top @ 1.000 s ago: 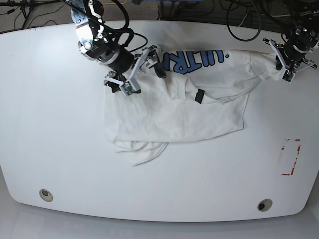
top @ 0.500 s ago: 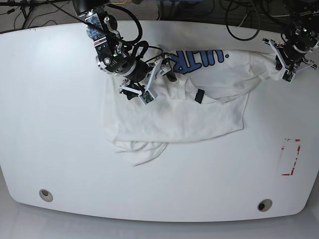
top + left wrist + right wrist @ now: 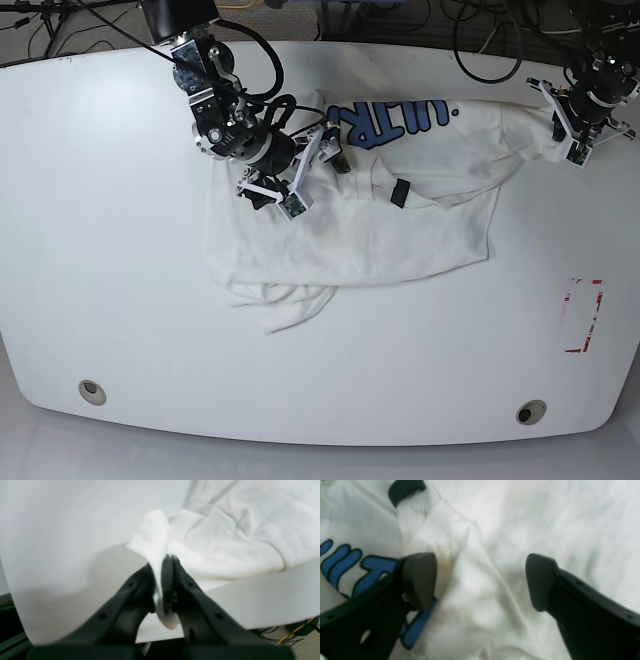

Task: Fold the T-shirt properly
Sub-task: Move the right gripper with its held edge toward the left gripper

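Note:
The white T-shirt [image 3: 380, 220] lies crumpled on the table, blue lettering [image 3: 390, 118] at its far edge and a small dark neck label [image 3: 400, 192] near its middle. My right gripper [image 3: 305, 175] is open and hovers low over the shirt's left part; in the right wrist view its gripper [image 3: 481, 580] straddles a fold beside the blue lettering [image 3: 342, 565], with the dark label [image 3: 405, 490] above. My left gripper [image 3: 578, 135] is shut on the shirt's right corner; the left wrist view shows its gripper [image 3: 161, 565] pinching white cloth [image 3: 155, 537].
The white table [image 3: 120, 300] has a red-marked rectangle [image 3: 582, 315] at the right and two round holes [image 3: 92, 391] near the front edge. Cables lie beyond the far edge. A bunched hem [image 3: 285, 300] sticks out at the shirt's front left.
My right gripper has moved right and toward the front over the shirt, from its left edge to just left of the neck label. The left gripper has stayed put, holding the corner.

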You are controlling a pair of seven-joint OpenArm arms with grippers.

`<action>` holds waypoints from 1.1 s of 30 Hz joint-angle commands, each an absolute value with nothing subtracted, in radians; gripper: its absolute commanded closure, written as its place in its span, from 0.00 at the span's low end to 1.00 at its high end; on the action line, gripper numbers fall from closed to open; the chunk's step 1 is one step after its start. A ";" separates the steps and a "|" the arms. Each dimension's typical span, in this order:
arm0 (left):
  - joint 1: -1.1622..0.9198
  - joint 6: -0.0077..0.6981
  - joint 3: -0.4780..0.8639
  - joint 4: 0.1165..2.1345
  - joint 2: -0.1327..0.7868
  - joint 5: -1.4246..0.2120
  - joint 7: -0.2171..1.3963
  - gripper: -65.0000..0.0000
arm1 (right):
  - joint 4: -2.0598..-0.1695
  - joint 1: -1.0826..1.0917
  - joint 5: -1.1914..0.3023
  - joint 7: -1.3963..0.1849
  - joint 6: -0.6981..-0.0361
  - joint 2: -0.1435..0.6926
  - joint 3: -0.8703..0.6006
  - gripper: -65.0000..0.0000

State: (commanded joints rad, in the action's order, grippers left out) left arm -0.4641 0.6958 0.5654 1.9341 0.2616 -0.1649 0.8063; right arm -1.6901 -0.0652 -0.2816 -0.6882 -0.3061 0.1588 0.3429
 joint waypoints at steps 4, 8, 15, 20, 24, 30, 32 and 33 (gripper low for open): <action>-0.464 0.696 0.565 1.934 0.262 -0.165 0.806 1.00 | -1.690 -0.065 -0.282 -0.688 -0.302 0.153 0.381 0.19; -0.464 0.696 0.565 1.934 0.262 -0.165 0.806 1.00 | -1.690 -0.065 -0.282 -0.688 -0.300 0.150 0.400 0.25; -0.464 0.696 0.565 1.934 0.262 -0.165 0.806 1.00 | -1.689 -0.067 -0.282 -0.688 -0.300 0.151 0.395 0.47; -0.464 0.696 0.565 1.934 0.262 -0.165 0.806 1.00 | -1.687 -0.068 -0.282 -0.688 -0.300 0.156 0.395 0.58; -0.463 0.696 0.565 1.934 0.262 -0.165 0.806 1.00 | -1.655 -0.070 -0.282 -0.688 -0.300 0.156 0.395 0.59; -0.461 0.696 0.565 1.934 0.262 -0.166 0.806 1.00 | -1.627 -0.071 -0.280 -0.688 -0.300 0.156 0.398 0.60; -0.452 0.696 0.565 1.934 0.262 -0.166 0.806 1.00 | -1.629 -0.076 -0.280 -0.688 -0.300 0.156 0.398 0.60; -0.446 0.696 0.565 1.934 0.262 -0.166 0.806 1.00 | -1.630 -0.084 -0.280 -0.688 -0.300 0.156 0.398 0.62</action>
